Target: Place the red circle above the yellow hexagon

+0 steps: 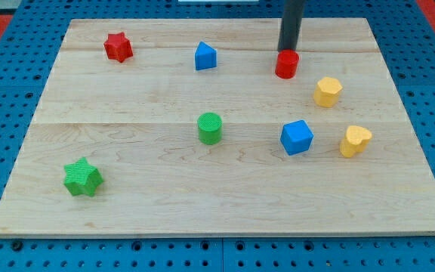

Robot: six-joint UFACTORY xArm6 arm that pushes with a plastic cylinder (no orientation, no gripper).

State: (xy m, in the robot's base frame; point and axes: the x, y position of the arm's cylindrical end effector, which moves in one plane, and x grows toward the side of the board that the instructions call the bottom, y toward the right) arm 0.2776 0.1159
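Observation:
The red circle [286, 65] is a short red cylinder near the view's top, right of centre. The yellow hexagon [328, 91] lies below it and to its right, a small gap apart. My tip [288, 50] comes down from the view's top and ends right at the red circle's top edge, touching or nearly touching it from above.
The wooden board [165, 196] holds a red star [118, 47] at top left, a blue pointed block [205, 56], a green cylinder [210, 128], a blue cube [297, 137], a yellow heart-like block [354, 141] and a green star [82, 177].

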